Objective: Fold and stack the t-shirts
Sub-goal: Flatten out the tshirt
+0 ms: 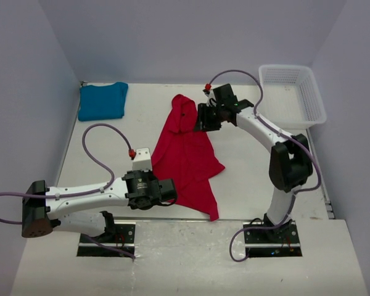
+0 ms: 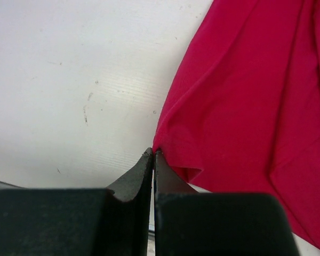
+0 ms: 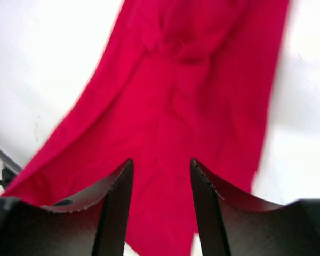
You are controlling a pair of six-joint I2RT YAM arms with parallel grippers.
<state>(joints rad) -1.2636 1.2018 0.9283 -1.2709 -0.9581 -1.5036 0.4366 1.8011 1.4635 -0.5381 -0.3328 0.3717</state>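
The red t-shirt (image 1: 186, 154) lies crumpled and stretched lengthwise in the middle of the table. The teal-blue t-shirt (image 1: 102, 100) lies folded at the back left. My left gripper (image 1: 171, 190) is at the red shirt's near left edge. In the left wrist view the left gripper (image 2: 153, 152) is shut, with the edge of the red t-shirt (image 2: 245, 96) pinched at its tips. My right gripper (image 1: 201, 118) hovers over the shirt's far end. In the right wrist view the right gripper (image 3: 161, 161) is open and empty, with the red t-shirt (image 3: 186, 90) below it.
A white mesh basket (image 1: 311, 105) stands at the back right. The right arm's elbow (image 1: 290, 163) rises to the right of the red shirt. Bare table (image 1: 111, 148) lies between the teal shirt and my left arm.
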